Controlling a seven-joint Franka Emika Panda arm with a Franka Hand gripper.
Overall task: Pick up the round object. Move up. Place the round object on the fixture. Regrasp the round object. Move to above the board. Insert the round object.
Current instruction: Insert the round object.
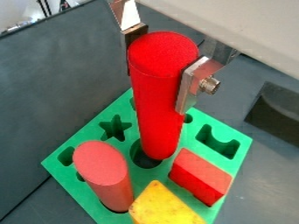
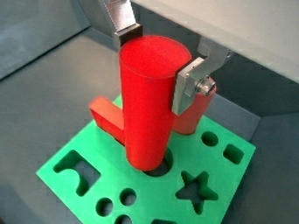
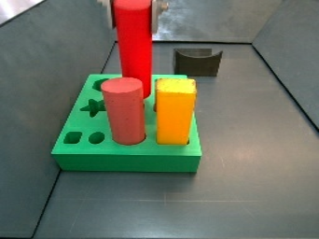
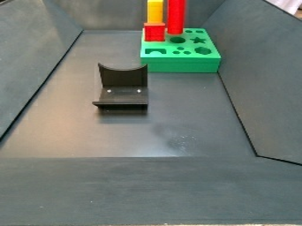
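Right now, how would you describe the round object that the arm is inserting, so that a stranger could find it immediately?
Find the green board on the dark floor. Three other pieces rise from it; the round object is the tall, glossy, bright red peg held just above a round hole, with the gripper fingers at its top. The salmon cylinder is shorter and duller, and the orange-yellow block is square.

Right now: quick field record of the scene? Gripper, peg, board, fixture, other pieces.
gripper: over the board, fingers either side of the peg's upper part
peg: bright red, upright, lower end just above a round hole in the board; not yet in it
board: green, with star, square and round holes
other pieces on board: salmon cylinder, yellow block, red block
fixture: dark, apart from the board, nothing on it
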